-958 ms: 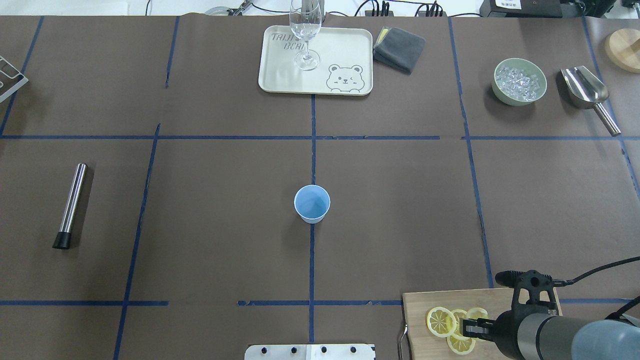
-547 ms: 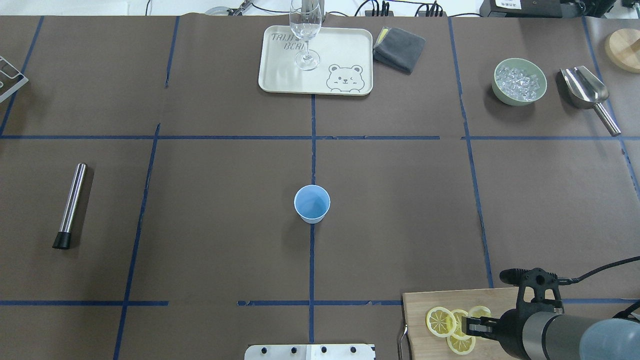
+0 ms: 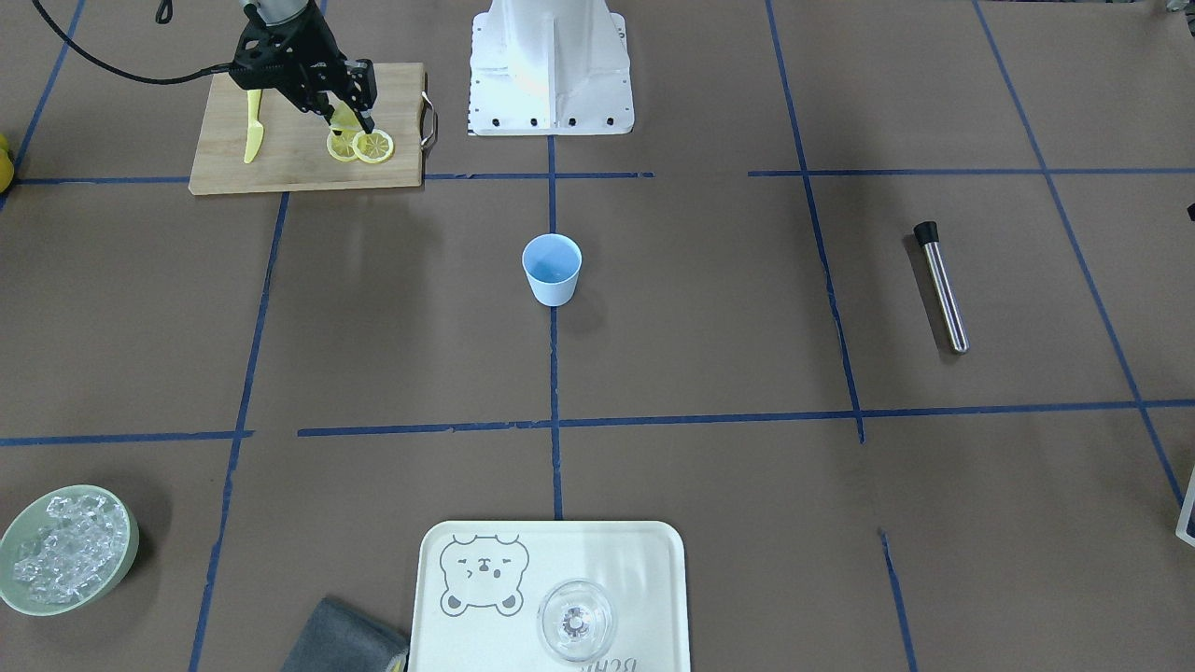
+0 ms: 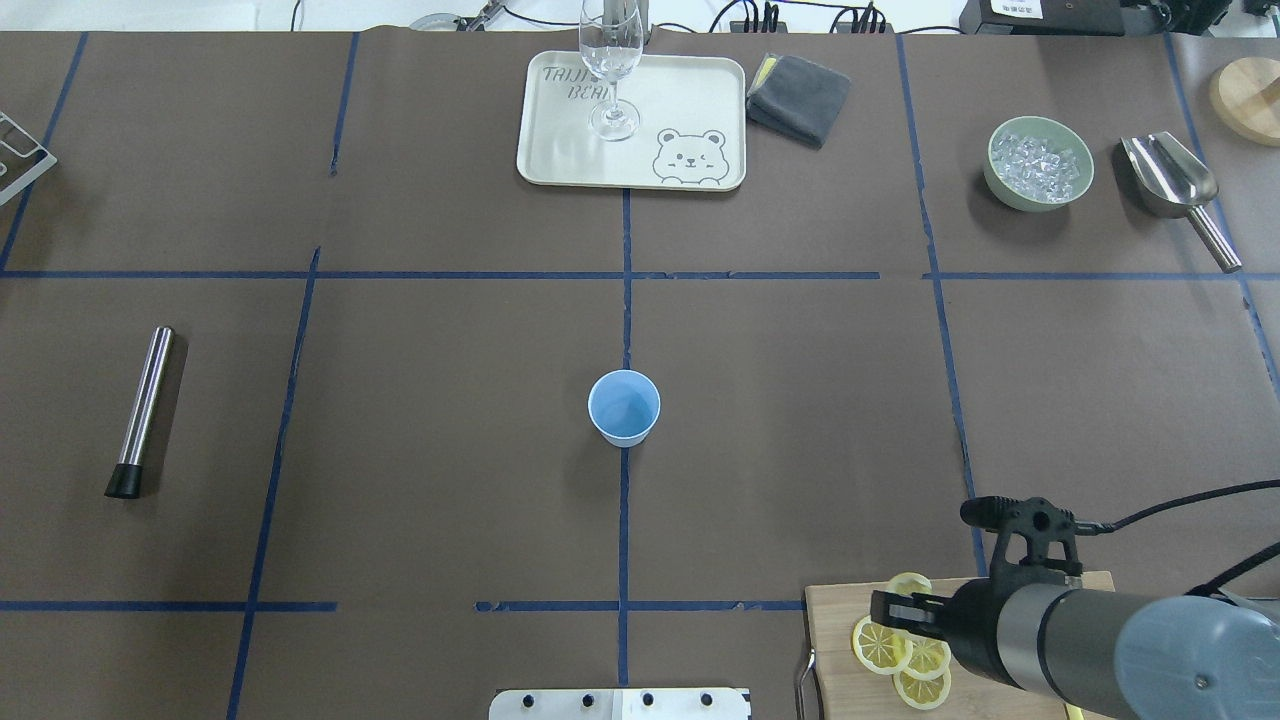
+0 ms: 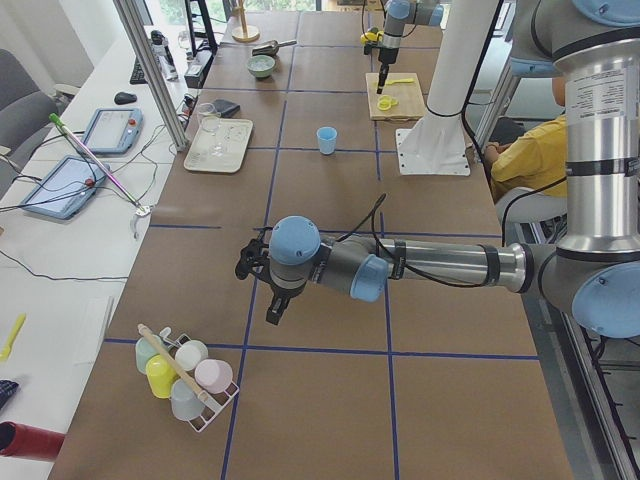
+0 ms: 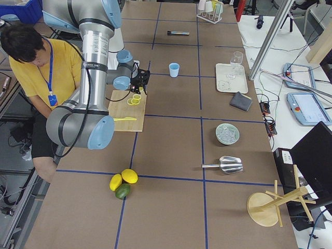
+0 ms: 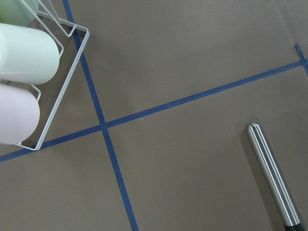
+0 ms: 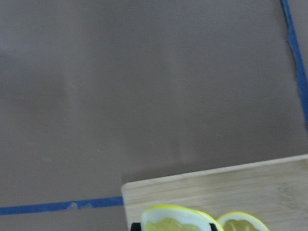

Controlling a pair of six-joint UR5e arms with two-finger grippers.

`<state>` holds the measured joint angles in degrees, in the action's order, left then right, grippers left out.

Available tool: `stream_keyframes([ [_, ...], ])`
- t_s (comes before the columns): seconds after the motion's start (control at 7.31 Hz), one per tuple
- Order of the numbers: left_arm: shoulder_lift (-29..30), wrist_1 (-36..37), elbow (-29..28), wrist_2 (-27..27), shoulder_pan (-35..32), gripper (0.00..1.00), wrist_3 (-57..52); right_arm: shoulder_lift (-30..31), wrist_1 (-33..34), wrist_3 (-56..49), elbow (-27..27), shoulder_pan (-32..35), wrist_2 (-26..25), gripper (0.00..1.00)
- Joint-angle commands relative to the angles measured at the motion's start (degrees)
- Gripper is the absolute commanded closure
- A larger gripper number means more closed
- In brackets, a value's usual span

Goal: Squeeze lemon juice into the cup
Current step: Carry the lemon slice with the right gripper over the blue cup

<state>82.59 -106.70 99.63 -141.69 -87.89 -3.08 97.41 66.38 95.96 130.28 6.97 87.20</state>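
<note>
Pickup step looks done: right pincer [image 4: 887, 610] is clamped on a lemon [image 4: 910, 584] over the board [image 4: 833, 612] at lower right, so next it needs carrying up-left to the cup [image 4: 624, 407] mid-frame.

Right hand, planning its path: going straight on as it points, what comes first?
Likely the cutting board and its lemon slices; the right hand, gripping the lemon, isn't aimed at the cup.

Lemon slice [image 4: 908, 584] and light-blue cup [image 4: 624, 406] — well apart.
Slice thin, bright-rinded, pale-faced, pinched in right gripper [image 4: 886, 610] at lower right of overhead view, raised above other slices [image 4: 925, 660]; cup plain, tapered, upright, mouth open — dead centre of frame.
</note>
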Motion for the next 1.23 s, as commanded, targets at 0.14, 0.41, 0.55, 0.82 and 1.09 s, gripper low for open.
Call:
stream_keyframes([
  [0.14, -0.06, 0.0, -0.05, 0.01, 0.0, 0.0, -0.09, -28.05, 19.52, -0.42, -8.68, 11.01, 6.13, 0.5],
  [0.41, -0.06, 0.0, -0.05, 0.01, 0.0, 0.0, -0.18, -38.48, 21.96, -0.95, -17.74, 16.56, 7.81, 0.5],
  [0.55, -0.33, 0.0, 0.04, 0.01, 0.0, 0.0, -0.18, -42.61, 21.78, -0.95, -21.79, 16.84, 7.81, 0.47],
  [0.82, -0.33, -0.09, 0.04, 0.01, 0.0, 0.0, -0.18, -48.69, 20.73, -0.95, -29.79, 16.85, 7.81, 0.43],
  [1.09, -0.42, 0.0, 0.04, 0.01, 0.0, 0.0, -0.18, -48.72, 18.52, -0.86, -32.36, 16.85, 7.99, 0.39],
])
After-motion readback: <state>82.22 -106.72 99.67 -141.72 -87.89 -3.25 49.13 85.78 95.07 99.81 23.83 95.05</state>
